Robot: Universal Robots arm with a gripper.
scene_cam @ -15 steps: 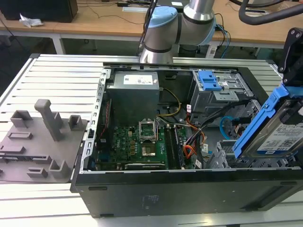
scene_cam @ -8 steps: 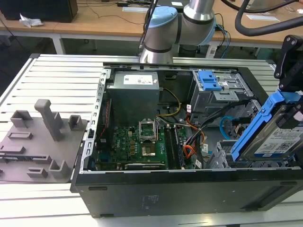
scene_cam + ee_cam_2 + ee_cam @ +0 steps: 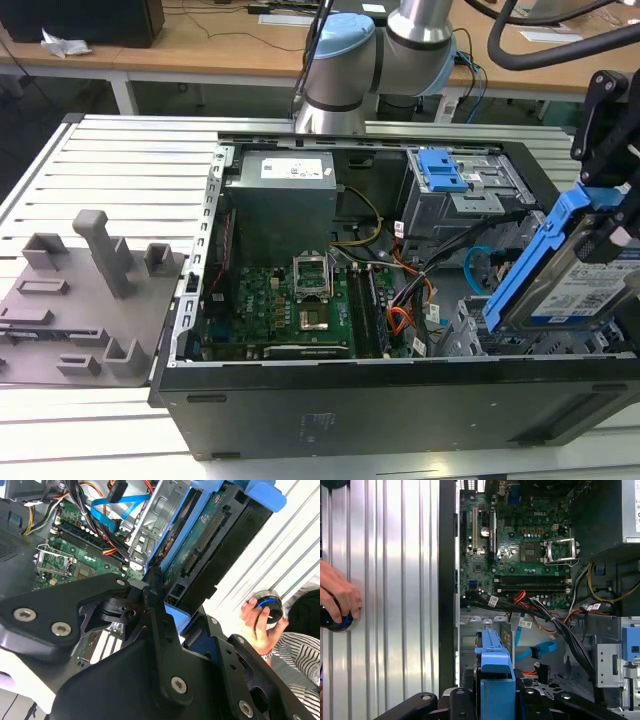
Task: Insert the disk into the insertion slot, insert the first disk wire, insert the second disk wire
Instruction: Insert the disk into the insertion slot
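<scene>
Item 1 — my claw: black linkage, clamped on the disk through its blue carrier. In the second wrist view the carrier sits gripped between my two sides.

Item 2 — disk: silver with a white label, held in the air and tilted. Its low end is over the insertion slot and its high end points toward the exterior view's right. It is not seated, and I cannot tell whether the low end touches the cage. Its green circuit face shows in the second wrist view.

Item 3 — insertion slot: low silver perforated cage inside the case, directly under the disk.

Item 4 — second disk wire: thin light-blue flat cable, looped just beside the cage. Its dark plug lies free, apart from the disk.

Item 5 — wire bundles: orange and multicoloured, between the cage and the motherboard.

Item 6 — taller grey bay with a blue latch: beyond the cage.

Item 7 — power supply: grey box beyond the motherboard.

Item 8 — computer case: black, lying open on the slatted metal table.

Item 9 — a person's hand: beside the case, resting on a round knob with a blue ring.

Item 10 — grey fixture plate: on the table at the exterior view's left, just beside the case.
</scene>
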